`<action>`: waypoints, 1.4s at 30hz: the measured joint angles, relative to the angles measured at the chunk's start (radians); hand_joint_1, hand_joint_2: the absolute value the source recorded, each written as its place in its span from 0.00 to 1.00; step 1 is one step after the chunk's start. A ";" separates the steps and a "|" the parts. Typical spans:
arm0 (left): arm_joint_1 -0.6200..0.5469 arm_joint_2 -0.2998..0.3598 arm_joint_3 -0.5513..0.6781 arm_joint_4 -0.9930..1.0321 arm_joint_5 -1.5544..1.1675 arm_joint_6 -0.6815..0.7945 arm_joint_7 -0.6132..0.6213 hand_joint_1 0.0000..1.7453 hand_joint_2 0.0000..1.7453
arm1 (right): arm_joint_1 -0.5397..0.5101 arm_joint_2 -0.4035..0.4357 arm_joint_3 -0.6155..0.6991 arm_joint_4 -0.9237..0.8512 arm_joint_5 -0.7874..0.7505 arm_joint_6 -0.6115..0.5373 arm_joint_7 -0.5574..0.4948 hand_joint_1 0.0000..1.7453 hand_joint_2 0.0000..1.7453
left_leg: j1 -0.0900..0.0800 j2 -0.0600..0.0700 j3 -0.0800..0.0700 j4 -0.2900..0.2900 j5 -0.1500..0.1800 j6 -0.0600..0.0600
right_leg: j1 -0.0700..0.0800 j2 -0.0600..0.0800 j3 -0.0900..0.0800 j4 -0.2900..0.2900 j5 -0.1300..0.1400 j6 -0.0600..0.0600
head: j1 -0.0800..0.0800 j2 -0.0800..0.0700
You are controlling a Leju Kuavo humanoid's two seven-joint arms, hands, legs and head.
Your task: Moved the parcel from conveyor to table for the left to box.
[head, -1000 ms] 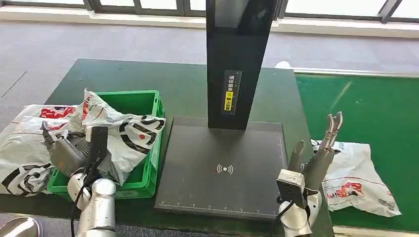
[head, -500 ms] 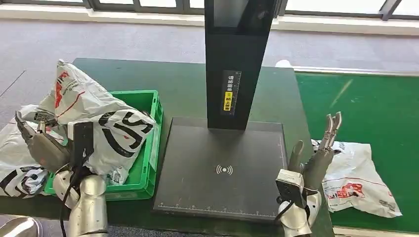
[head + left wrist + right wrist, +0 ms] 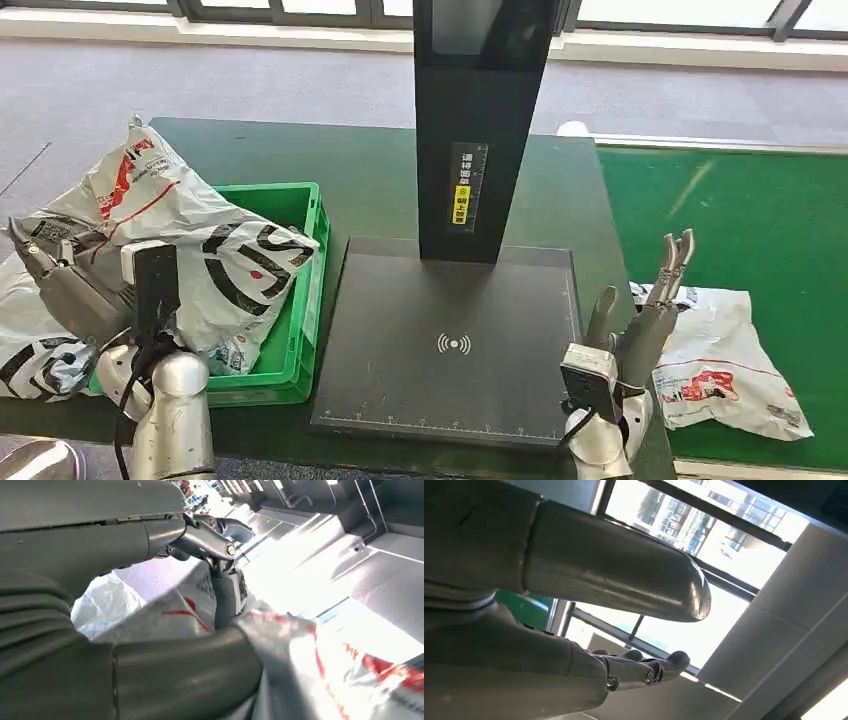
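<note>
A white plastic parcel with red and black print hangs tilted over the left part of the green crate. My left hand grips it from the left; in the left wrist view the thumb and dark fingers pinch a fold of the parcel. Beside the table's front right corner my right hand stands upright, fingers spread, holding nothing. In the right wrist view that hand is bare against windows. A second white parcel lies on the green conveyor, just right of the right hand.
A black scanner post rises from a dark base plate in the middle of the dark green table. More white bags lie left of the crate. Grey floor and windows are beyond.
My left hand has lifted the parcel up out of the crate and drawn it to the left. The right hand and the conveyor parcel have stayed put.
</note>
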 measured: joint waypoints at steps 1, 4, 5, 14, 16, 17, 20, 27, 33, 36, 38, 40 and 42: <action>0.000 0.000 0.000 0.000 0.000 0.000 0.000 0.00 1.00 | 0.000 0.000 0.000 0.000 0.000 0.000 0.000 0.00 0.00 | 0.000 0.000 0.000 0.000 0.000 0.000 | 0.000 0.000 0.000 0.000 0.000 0.000 | 0.000 0.000; 0.000 0.000 0.000 0.000 0.000 0.000 0.000 0.00 1.00 | 0.000 0.000 0.000 0.000 0.000 0.000 0.000 0.00 0.00 | 0.000 0.000 0.000 0.000 0.000 0.000 | 0.000 0.000 0.000 0.000 0.000 0.000 | 0.000 0.000; 0.000 0.000 0.000 0.000 0.000 0.000 0.000 0.00 1.00 | 0.000 0.000 0.000 0.000 0.000 0.000 0.000 0.00 0.00 | 0.000 0.000 0.000 0.000 0.000 0.000 | 0.000 0.000 0.000 0.000 0.000 0.000 | 0.000 0.000; 0.000 0.000 0.000 -0.001 0.000 0.000 0.000 0.00 1.00 | 0.000 0.000 0.000 0.000 0.000 0.000 0.000 0.00 0.00 | 0.000 0.000 0.000 0.000 0.000 0.000 | 0.000 0.000 0.000 0.000 0.000 0.000 | 0.000 0.000; 0.000 0.000 0.000 -0.001 0.000 0.000 0.000 0.00 1.00 | 0.001 0.000 0.000 0.000 0.000 0.000 0.000 0.00 0.00 | 0.000 0.000 0.000 0.000 0.000 0.000 | 0.000 0.000 0.000 0.000 0.000 0.000 | 0.000 0.000; 0.000 0.000 0.000 -0.001 0.000 0.000 0.000 0.00 1.00 | 0.001 0.000 0.000 0.000 0.000 0.000 0.000 0.00 0.00 | 0.000 0.000 0.000 0.000 0.000 0.000 | 0.000 0.000 0.000 0.000 0.000 0.000 | 0.000 0.000; 0.000 0.000 0.000 -0.002 0.000 0.000 0.000 0.00 1.00 | 0.001 0.000 0.000 0.000 0.000 0.000 0.000 0.00 0.00 | 0.000 0.000 0.000 0.000 0.000 0.000 | 0.000 0.000 0.000 0.000 0.000 0.000 | 0.000 0.000; -0.001 0.001 0.000 0.017 -0.015 0.000 -0.003 0.00 1.00 | 0.008 0.000 -0.007 -0.001 0.001 0.000 0.000 0.00 0.00 | 0.000 0.000 0.000 0.000 0.000 0.000 | 0.000 0.000 0.000 0.000 0.000 0.000 | 0.000 0.000; 0.025 0.014 -0.024 0.095 -0.029 0.000 0.030 0.00 1.00 | 0.009 0.000 -0.020 -0.001 0.002 0.000 0.000 0.00 0.00 | 0.000 0.002 0.000 0.000 0.000 0.000 | 0.000 0.002 -0.002 0.000 0.000 0.000 | 0.000 0.000; 0.019 0.013 -0.032 0.139 -0.109 0.000 0.084 0.00 1.00 | 0.009 0.000 -0.021 -0.002 0.008 0.000 0.000 0.00 0.00 | 0.000 0.003 0.000 0.000 0.000 0.000 | 0.000 0.003 -0.003 -0.001 0.000 0.000 | 0.000 0.000; 0.002 0.013 -0.047 0.230 -0.184 -0.001 0.168 0.00 1.00 | 0.009 0.000 -0.023 -0.002 0.008 0.000 0.000 0.00 0.00 | 0.000 0.002 0.000 0.000 0.000 0.000 | -0.001 0.002 -0.003 0.000 0.000 0.000 | 0.000 0.000; -0.009 0.010 -0.051 0.281 -0.160 -0.001 0.127 0.00 1.00 | 0.011 0.000 -0.023 -0.002 0.006 0.000 0.000 0.00 0.00 | -0.001 0.003 0.001 0.000 0.000 0.000 | -0.001 0.003 -0.001 0.000 0.000 0.000 | 0.000 0.000; -0.014 0.007 -0.052 0.299 -0.065 0.000 0.028 0.00 1.00 | 0.014 0.000 -0.025 -0.002 0.007 0.000 0.000 0.00 0.00 | -0.001 0.002 0.003 0.000 0.000 0.000 | -0.001 0.002 0.000 -0.001 0.000 0.000 | -0.001 0.000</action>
